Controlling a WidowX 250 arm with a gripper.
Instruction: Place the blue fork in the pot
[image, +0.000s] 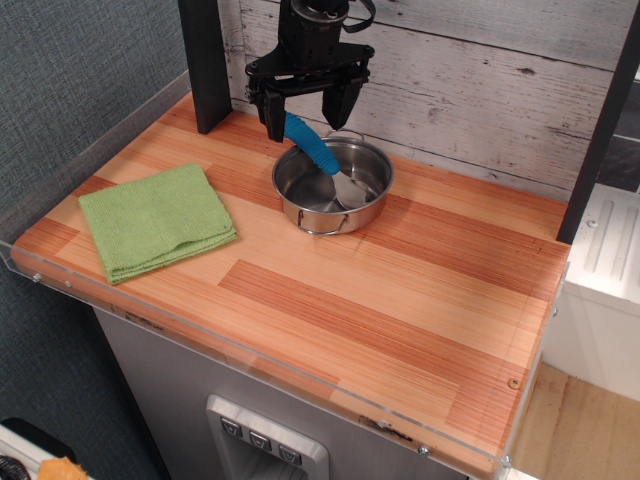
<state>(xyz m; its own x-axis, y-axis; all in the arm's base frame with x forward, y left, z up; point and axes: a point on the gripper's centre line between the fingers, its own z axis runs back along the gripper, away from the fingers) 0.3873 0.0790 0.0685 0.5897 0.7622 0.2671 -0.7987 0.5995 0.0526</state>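
Hand (305, 103): seen above the far left rim of the pot, hanging from a black arm in front of the whitewashed plank wall; its two dark fingers (268, 112) are spread wide, with nothing gripped between them.
Blue fork (314, 150): found in the pot, laid at a slant; the thick blue handle is propped over the far left rim and points up toward the gap between the fingers, while the silver head is rested low on the pot's floor. Whether the handle tip is touched by a finger cannot be told.
Pot (340, 219): a shallow shiny steel pot, stood upright on the worktop near the back wall, below the hand; one loop handle is shown at the near side, another at the far side.
Green cloth (156, 219): folded flat on the left part of the worktop, well apart from the pot.
Worktop (400, 300): striped wood in light and reddish bands, edged with a clear plastic rim at the front and left.
Dark post (206, 62): stood at the back left corner, just left of the hand.
Grey cabinet front (265, 440): seen below the worktop's front edge, with a panel of small buttons set into it.
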